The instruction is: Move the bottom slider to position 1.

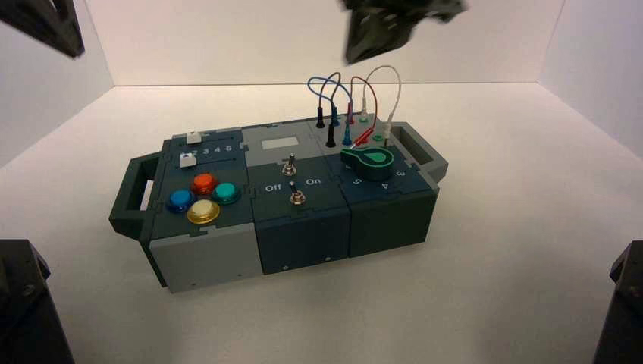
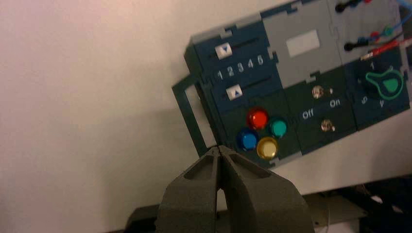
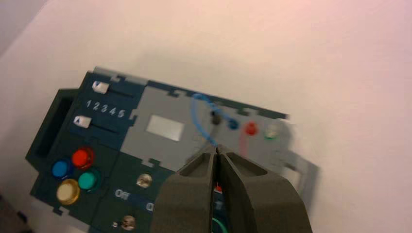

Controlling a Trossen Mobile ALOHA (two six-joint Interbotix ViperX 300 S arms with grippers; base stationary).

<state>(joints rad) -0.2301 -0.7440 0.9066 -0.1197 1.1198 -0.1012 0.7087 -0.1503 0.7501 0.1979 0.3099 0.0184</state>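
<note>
The bottom slider (image 2: 234,91) is a small white square knob on a dark-blue track, on the box's left block just behind the round buttons. It also shows as the bottom slider (image 1: 186,160) and the bottom slider (image 3: 82,122). It sits at the handle end of its track, by the numeral 1 of the row 1 2 3 4 5. My left gripper (image 2: 219,149) is shut and empty, held high off the box's left front. My right gripper (image 3: 216,148) is shut and empty too, up above the wires at the back.
A second white slider knob (image 2: 223,50) lies behind the numerals. Red, green, blue and yellow buttons (image 1: 203,197), two toggle switches (image 1: 290,165), a green knob (image 1: 368,161) and looped wires (image 1: 356,98) fill the box. Handles (image 1: 136,193) stick out at both ends.
</note>
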